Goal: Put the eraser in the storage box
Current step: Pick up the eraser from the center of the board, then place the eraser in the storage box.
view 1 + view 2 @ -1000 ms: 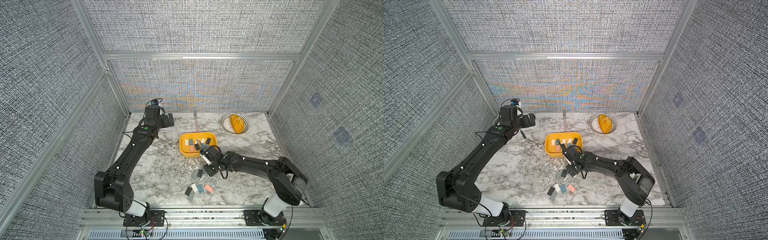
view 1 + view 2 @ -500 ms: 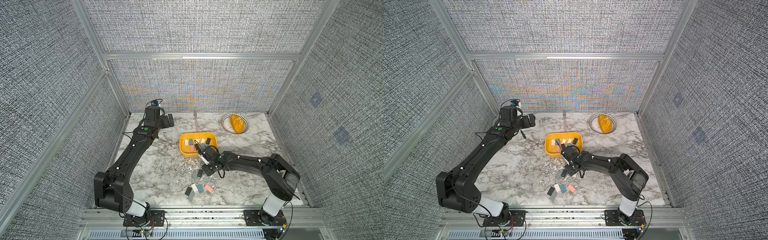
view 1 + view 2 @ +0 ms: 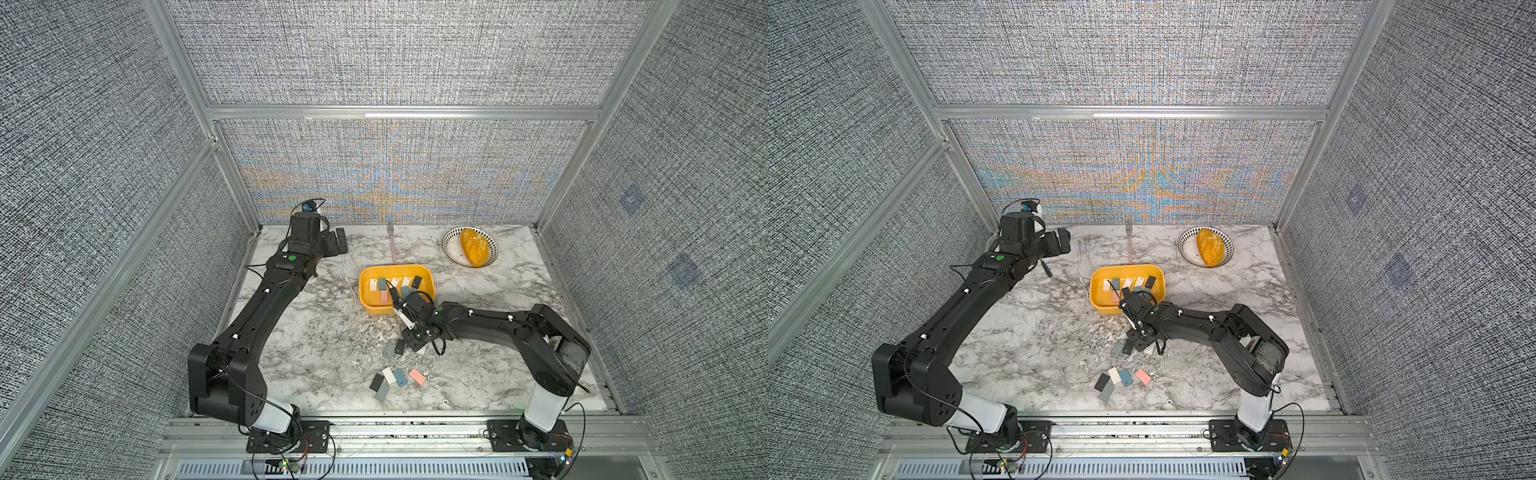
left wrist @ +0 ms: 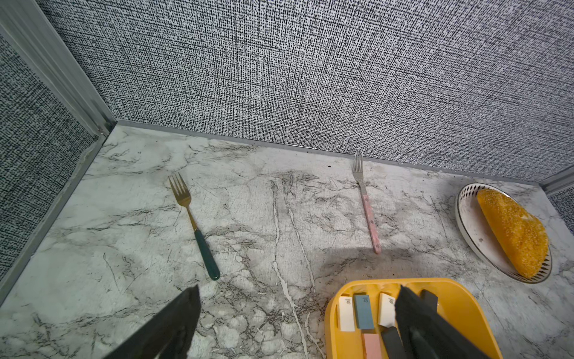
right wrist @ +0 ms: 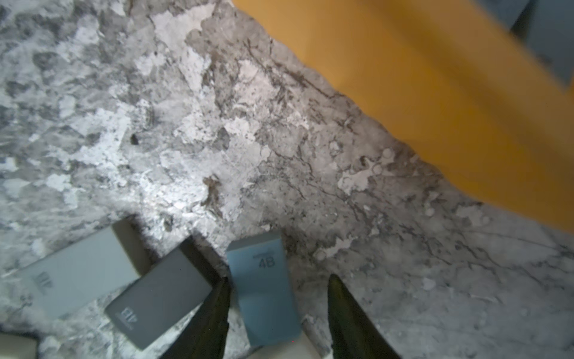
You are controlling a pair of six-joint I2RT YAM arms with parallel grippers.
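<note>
- Target: blue eraser (image 5: 262, 279), stamped 4B, flat on the worktop (image 5: 403, 279), right between the fingers of the right hand (image 5: 276, 287).
- Right hand is partly open and straddling it. One finger (image 5: 214, 310) sits hard by a long side and the other shows a gap, so nothing is clamped yet, I'd say.
- Good play here is to centre the hand so both fingers meet the long sides together, or the block will likely skid or twist. Then squeeze low and lift straight.
- Watch the neighbours! Dark grey eraser (image 5: 158, 298) sits just outside that close finger, with the grey eraser (image 5: 77, 267) beyond it. Neither is between the fingers.
- Storage box (image 5: 435, 93) waits just ahead of the fingertips, and its yellow wall needs clearing before any release.
- Inside the box, in a top view, stored erasers (image 3: 381, 284) line up in white, blue and black, with a pink one on the side nearer the hand. Bare yellow floor remains.
- Loose erasers (image 3: 400, 377) lie behind the hand, toward its arm's base.
- Bowl (image 3: 451, 249), well past the box, holds one orange wedge (image 3: 473, 253).
- Left hand (image 4: 298, 293), far from the action, gapes fully wide and holds nothing.
</note>
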